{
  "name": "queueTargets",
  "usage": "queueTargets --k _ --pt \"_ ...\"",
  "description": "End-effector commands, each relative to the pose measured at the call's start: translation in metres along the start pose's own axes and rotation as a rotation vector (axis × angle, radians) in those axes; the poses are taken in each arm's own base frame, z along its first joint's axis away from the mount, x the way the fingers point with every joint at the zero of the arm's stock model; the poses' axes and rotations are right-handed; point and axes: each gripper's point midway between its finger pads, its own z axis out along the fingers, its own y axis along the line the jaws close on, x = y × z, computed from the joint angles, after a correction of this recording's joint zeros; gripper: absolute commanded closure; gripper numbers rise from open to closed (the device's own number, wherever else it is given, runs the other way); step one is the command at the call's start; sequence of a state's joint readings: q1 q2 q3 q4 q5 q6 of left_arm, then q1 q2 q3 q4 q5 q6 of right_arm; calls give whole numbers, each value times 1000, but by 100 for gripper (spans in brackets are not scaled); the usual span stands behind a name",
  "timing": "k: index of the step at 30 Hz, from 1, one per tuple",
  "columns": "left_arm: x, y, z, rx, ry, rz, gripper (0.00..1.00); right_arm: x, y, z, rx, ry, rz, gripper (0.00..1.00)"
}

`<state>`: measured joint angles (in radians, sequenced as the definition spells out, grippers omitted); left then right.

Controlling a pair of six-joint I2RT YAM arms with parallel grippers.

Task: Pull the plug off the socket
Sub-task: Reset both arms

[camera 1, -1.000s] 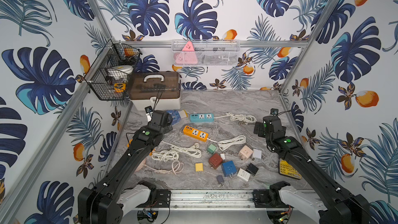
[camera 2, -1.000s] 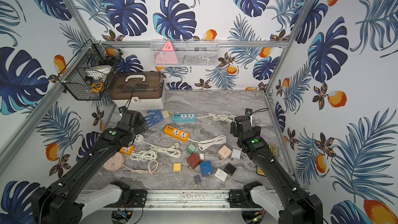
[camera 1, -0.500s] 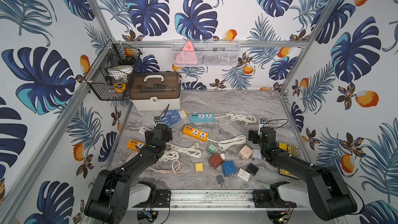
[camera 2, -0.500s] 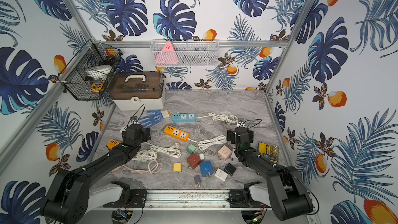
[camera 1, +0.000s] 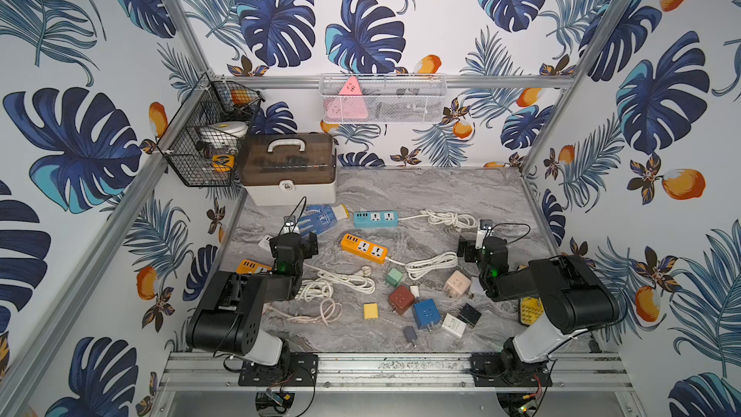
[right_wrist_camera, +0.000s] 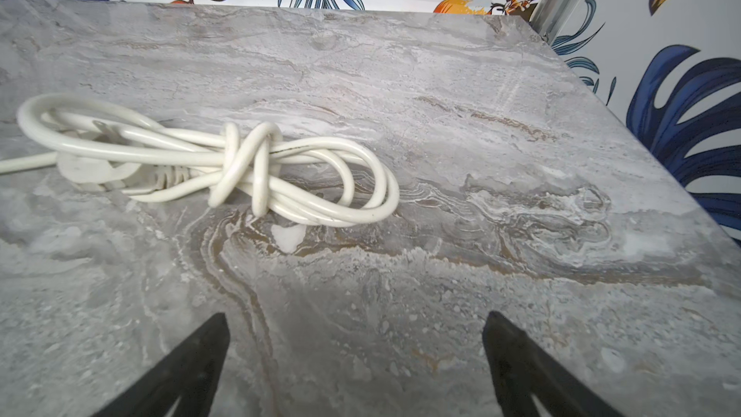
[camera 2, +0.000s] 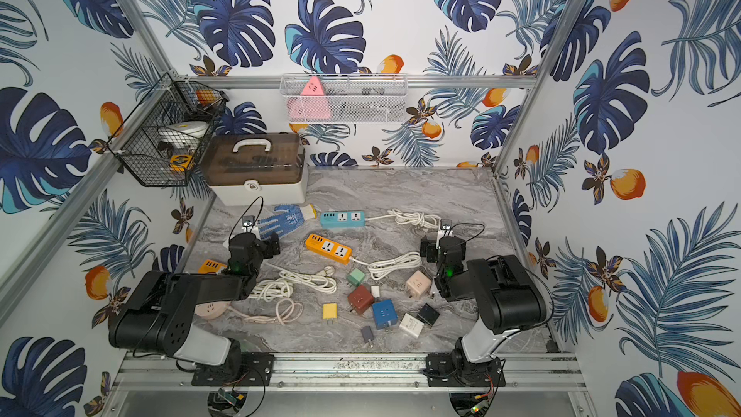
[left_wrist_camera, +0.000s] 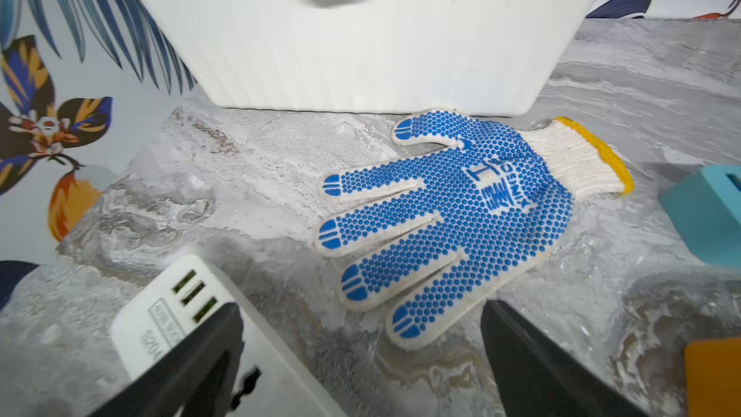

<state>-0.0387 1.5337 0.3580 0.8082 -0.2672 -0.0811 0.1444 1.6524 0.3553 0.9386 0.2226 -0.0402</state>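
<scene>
Leaf-patterned walls enclose a cluttered grey marbled tabletop; both arms sit folded at its front edge; the left hand and right hand stand spread apart, empty; the orange power strip at the centre and teal power strip nearer the back edge show bare sockets; plug cubes lie loose toward the front edge; the pulling looks done, nothing apparently left.
</scene>
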Motion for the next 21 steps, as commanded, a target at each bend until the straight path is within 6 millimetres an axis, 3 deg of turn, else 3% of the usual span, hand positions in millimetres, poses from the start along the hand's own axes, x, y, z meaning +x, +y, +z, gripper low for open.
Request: queueTargets --k 1,5,10,13,21 --pt "-21 -8 -2 54 -112 -26 1 -24 2 -1 -19 -95 41 0" --pt "-16 -1 -7 26 -189 -52 1 -24 -5 -8 11 -123 64 0" --pt "-10 -25 10 119 -68 24 1 -23 6 2 -40 -81 32 0" --pt "-11 -25 11 119 -70 26 1 -20 11 11 -71 -25 19 0" --pt "-11 -25 9 118 -77 27 1 -21 7 11 -64 -28 30 0"
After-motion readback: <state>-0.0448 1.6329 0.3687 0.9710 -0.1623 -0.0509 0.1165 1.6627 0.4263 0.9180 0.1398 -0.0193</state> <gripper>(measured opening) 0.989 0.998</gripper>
